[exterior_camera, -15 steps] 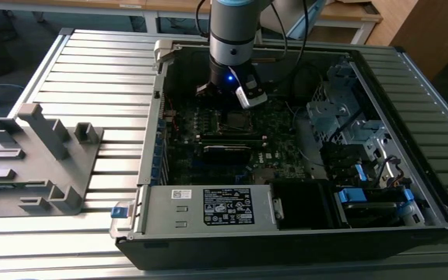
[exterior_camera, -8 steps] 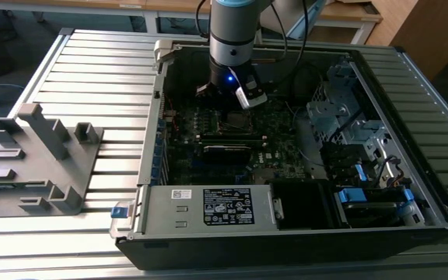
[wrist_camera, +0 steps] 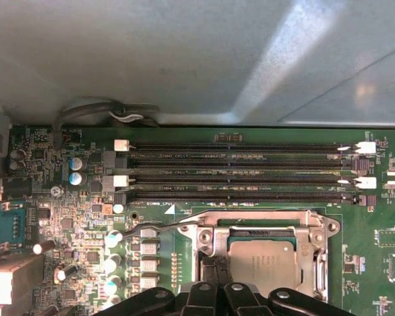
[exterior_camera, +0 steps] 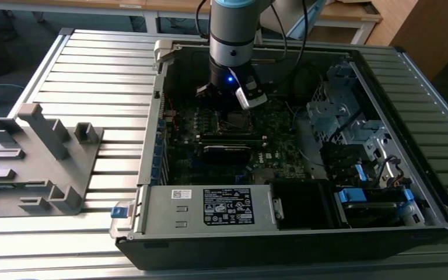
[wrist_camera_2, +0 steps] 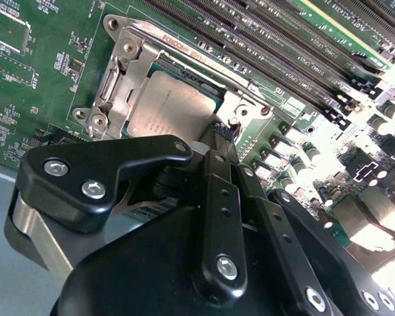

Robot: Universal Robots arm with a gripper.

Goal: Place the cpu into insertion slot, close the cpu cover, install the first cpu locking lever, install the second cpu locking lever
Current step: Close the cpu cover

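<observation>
On slatted metal table near wooden desks, open computer case, gripper clenched by cpu.

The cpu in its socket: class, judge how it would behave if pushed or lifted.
Probably rigid: the cpu shows a flat metal top. Likely slippery to pinch, as that top looks smooth. A sideways push probably won't shift it: the cpu cover frames it closely.

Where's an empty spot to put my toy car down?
The ribbed silver metal table is bare between the grey plastic stand and the open black computer case. Inside the case it is crowded, most around the black gripper.
</observation>
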